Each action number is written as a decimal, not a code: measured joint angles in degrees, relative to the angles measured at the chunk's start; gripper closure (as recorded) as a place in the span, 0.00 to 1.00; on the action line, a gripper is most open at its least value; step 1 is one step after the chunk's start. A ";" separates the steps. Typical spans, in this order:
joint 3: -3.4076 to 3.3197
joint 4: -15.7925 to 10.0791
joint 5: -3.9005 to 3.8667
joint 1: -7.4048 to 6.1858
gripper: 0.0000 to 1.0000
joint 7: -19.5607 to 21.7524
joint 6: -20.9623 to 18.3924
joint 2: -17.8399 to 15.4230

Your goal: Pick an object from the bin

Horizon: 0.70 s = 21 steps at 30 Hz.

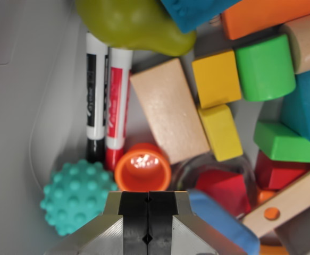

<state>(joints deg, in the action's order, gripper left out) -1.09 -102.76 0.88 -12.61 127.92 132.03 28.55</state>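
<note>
— So, what is in the bin (pixel 22 79)?

— Lots of toys. The bin is grey, and its wall shows on the wrist view's left. Two markers (pixel 108 101) lie side by side by that wall, one black and one red. A green pear (pixel 128 24) lies across their top ends.

— And the blocks?

— A long tan block (pixel 168 109) lies just right of the markers. Two yellow blocks (pixel 218 103) sit next to it, one above the other. A green block (pixel 265 66) with a round end is to their right. Up top there is an orange block (pixel 271 15) and a blue one (pixel 192 11). On the right side I see more blue, green and red blocks, and a wood stick (pixel 293 201) with holes.

— What is by the gripper (pixel 148 215)?

— An orange cup (pixel 143 169) sits just above the tips. It is small and round, and its open mouth faces us and shines. It touches the red marker's cap. A teal bumpy ball (pixel 76 196) is just left of it.

— Is the gripper holding a thing?

— No. Its two black pads are pressed together, with nothing between them. A blue block (pixel 218 220) lies just to its right.
</note>
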 joint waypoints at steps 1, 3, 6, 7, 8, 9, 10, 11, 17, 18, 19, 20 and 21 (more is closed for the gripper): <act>0.00 0.04 0.00 0.00 1.00 0.00 -0.38 -0.30; -0.01 0.25 -0.01 0.00 1.00 0.02 -1.46 -1.13; -0.01 0.57 -0.02 0.00 1.00 0.03 -2.73 -2.07; -0.02 0.72 -0.02 0.00 1.00 0.04 -3.27 -2.45; -0.02 0.83 -0.03 0.00 1.00 0.04 -3.79 -2.81; -0.02 0.93 -0.03 0.00 1.00 0.05 -4.25 -3.16; -0.03 1.06 -0.04 0.00 1.00 0.05 -4.75 -3.48; -0.03 1.24 -0.04 0.00 1.00 0.06 -5.30 -3.79; -0.04 2.29 -0.06 0.00 1.00 0.10 -8.05 -5.45; -0.04 2.46 -0.06 0.00 1.00 0.11 -8.52 -5.72; -0.04 2.59 -0.06 0.00 1.00 0.12 -8.92 -5.99; -0.05 2.79 -0.07 0.00 1.00 0.12 -9.41 -6.23; -0.05 3.01 -0.07 0.00 1.00 0.13 -9.86 -6.44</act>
<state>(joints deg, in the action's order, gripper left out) -1.14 -99.75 0.81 -12.61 128.05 122.16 22.10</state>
